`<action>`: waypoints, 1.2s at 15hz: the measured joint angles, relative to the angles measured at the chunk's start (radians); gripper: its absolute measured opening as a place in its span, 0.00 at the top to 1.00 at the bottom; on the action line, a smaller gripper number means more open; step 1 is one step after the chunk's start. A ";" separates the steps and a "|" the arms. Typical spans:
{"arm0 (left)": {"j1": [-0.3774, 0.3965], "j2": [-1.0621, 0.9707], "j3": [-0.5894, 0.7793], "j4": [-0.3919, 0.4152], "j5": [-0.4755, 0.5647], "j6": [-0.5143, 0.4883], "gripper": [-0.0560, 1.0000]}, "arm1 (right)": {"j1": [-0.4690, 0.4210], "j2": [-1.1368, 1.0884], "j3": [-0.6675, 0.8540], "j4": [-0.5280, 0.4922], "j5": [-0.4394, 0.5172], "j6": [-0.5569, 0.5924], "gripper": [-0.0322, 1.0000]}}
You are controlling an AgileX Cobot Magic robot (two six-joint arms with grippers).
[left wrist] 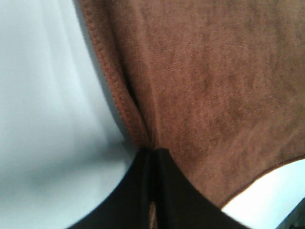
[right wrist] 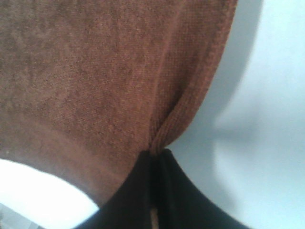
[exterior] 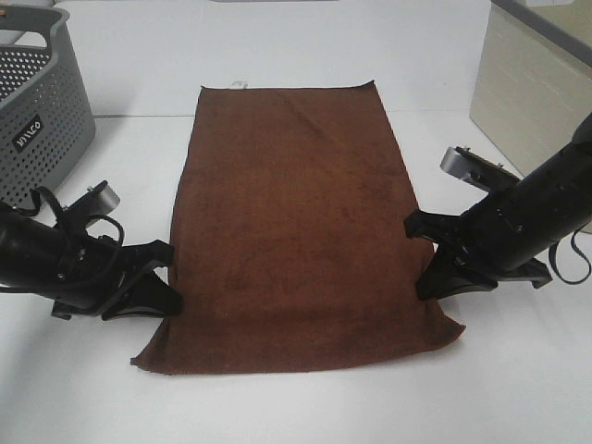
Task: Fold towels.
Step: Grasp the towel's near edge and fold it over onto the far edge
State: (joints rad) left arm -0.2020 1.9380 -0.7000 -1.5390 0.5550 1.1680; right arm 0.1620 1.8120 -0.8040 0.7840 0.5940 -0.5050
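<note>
At lower left, your left gripper [exterior: 173, 277] was clamped on the towel [exterior: 296, 213] — its long edge. Your right gripper [exterior: 421, 261] pinched the opposite edge.

End effector [left wrist: 153, 157]: black jaws pressed together, pinching hemmed edge of reddish-brown towel [left wrist: 214, 86] near frame centre; fabric puckered at pinch; white worktop [left wrist: 43, 119] beside.

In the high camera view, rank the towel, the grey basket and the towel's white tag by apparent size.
1. towel
2. grey basket, partly cut off by the frame
3. white tag, tiny
</note>
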 joint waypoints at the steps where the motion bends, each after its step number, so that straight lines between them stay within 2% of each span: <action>1: 0.000 -0.039 0.032 0.005 -0.001 -0.002 0.94 | 0.000 -0.026 0.002 -0.022 0.041 0.022 0.97; 4: 0.000 -0.129 0.156 0.009 -0.001 -0.002 0.94 | 0.003 -0.107 0.097 -0.017 0.060 0.045 0.97; 8: -0.002 -0.272 0.357 0.019 0.005 -0.002 0.94 | 0.003 -0.248 0.325 -0.003 0.058 0.047 0.97; 11: -0.003 -0.316 0.401 0.027 0.028 -0.002 0.94 | 0.004 -0.328 0.373 0.004 0.057 0.043 0.97; 13: -0.003 -0.319 0.375 0.031 0.032 -0.019 0.94 | 0.006 -0.348 0.359 0.004 0.049 0.042 0.97; 15: -0.003 -0.316 0.299 0.079 0.032 -0.097 0.94 | 0.006 -0.340 0.289 0.001 0.047 0.037 0.97; 16: -0.003 -0.316 0.239 0.123 0.032 -0.156 0.94 | 0.006 -0.325 0.240 0.000 0.048 0.036 0.97; 18: -0.003 -0.315 0.105 0.260 0.025 -0.317 0.94 | 0.006 -0.256 0.104 -0.007 0.066 0.036 0.97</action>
State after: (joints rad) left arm -0.2050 1.6230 -0.5950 -1.2790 0.5800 0.8510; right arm 0.1680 1.5560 -0.7000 0.7770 0.6600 -0.4690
